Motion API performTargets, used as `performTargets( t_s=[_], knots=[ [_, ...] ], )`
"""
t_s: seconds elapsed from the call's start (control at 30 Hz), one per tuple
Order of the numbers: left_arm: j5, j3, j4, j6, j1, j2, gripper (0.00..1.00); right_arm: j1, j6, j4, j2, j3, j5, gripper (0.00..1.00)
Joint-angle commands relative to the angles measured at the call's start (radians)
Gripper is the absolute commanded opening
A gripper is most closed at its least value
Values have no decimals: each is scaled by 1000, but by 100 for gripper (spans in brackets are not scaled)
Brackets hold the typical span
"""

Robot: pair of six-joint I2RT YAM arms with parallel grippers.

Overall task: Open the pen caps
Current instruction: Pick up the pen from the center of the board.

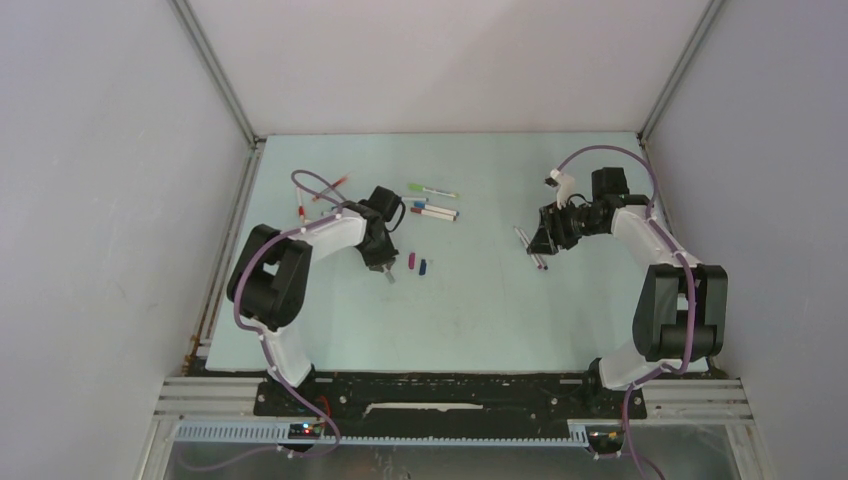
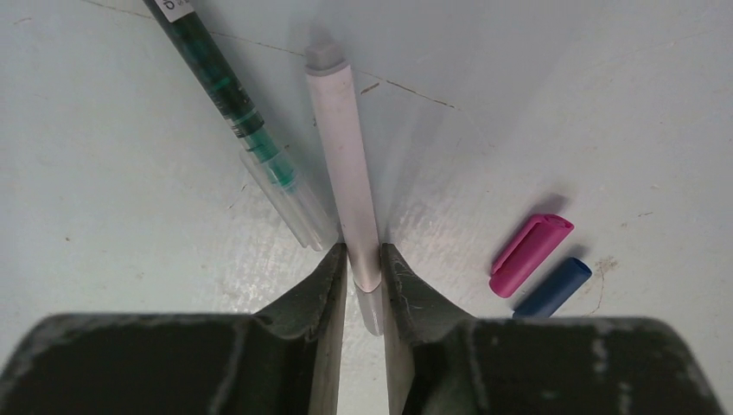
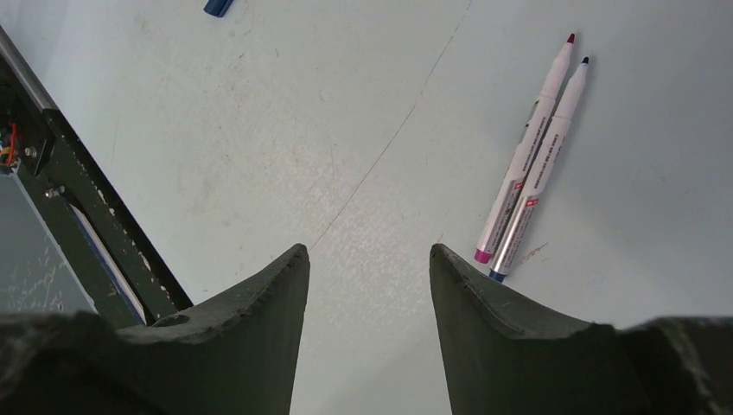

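Note:
My left gripper (image 2: 363,251) has its fingers pressed on both sides of a white pen (image 2: 346,147) with a grey far end, gripping where the barrel meets a pale translucent cap. This pen lies on the table, pointing away from me. A green-inked pen (image 2: 229,86) with a clear cap (image 2: 285,203) lies just to its left. A loose pink cap (image 2: 529,253) and a loose blue cap (image 2: 553,287) lie to the right. My right gripper (image 3: 369,251) hangs open over bare table. Two uncapped pens (image 3: 527,164) lie side by side close to it.
More pens lie at the back of the table (image 1: 432,190) and at the back left (image 1: 301,210). The left gripper (image 1: 385,272) sits left of centre and the right gripper (image 1: 540,245) right of centre. The black front rail (image 3: 95,233) runs along the near edge of the table.

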Motion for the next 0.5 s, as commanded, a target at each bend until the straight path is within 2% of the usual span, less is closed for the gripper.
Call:
performTargets(
  t_s=[0.0,0.47],
  knots=[
    [-45,-14,4,42,-8,-10,22,-3,-10,-5,-42,37,-33,56],
    [-77,-154,86,97,-8,-183,5,-4,-27,-37,-90,37,-127,56]
  ],
)
